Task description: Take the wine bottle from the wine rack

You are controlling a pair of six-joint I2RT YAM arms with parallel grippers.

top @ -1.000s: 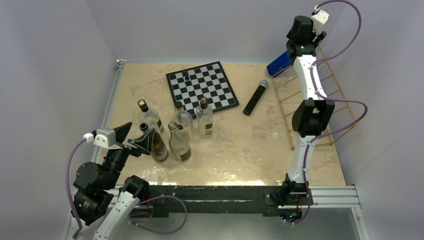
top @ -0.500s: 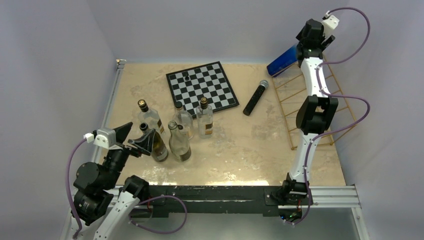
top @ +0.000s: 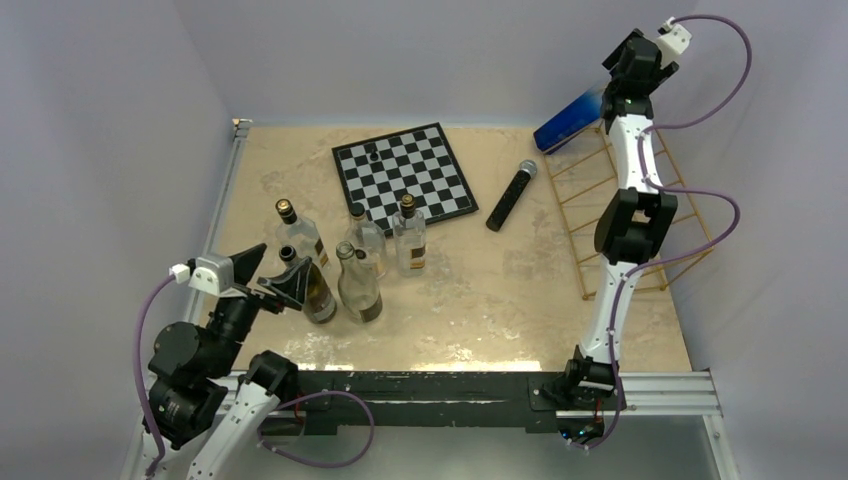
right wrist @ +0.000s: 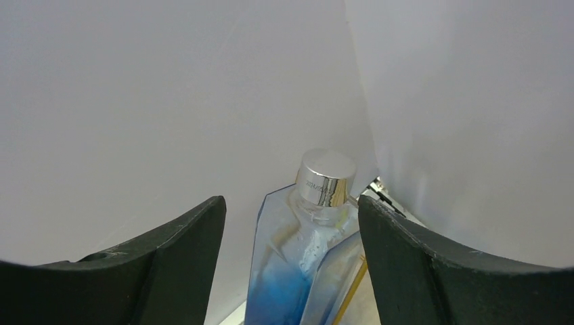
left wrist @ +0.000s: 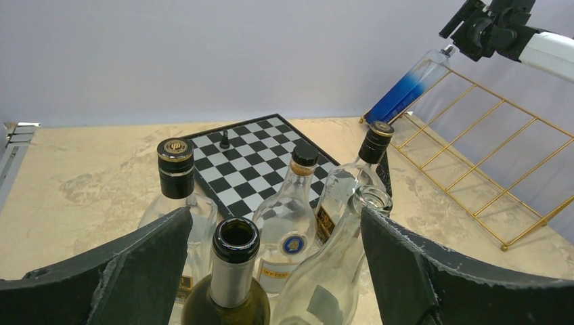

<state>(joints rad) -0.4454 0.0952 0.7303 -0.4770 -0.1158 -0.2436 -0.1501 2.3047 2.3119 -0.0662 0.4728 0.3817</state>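
My right gripper (right wrist: pixel 290 210) is wide open, holding nothing, lined up over the wine bottle (right wrist: pixel 298 271) (not touching yet). It leans neck-up on the far end of the wine rack (left wrist: pixel 482 157), so I'd grab the neck.

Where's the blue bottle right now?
Top view, far right corner: the blue bottle leans on the far end of the wine rack, silver cap just ahead of the open right hand.

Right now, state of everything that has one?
wine rack: holds one bottle.
blue wine bottle: capped, tilted against the rack's far end.
right gripper: open, nothing gripped.
left gripper: open, empty.
dark green bottle: upright, uncapped.
microphone: lying flat.
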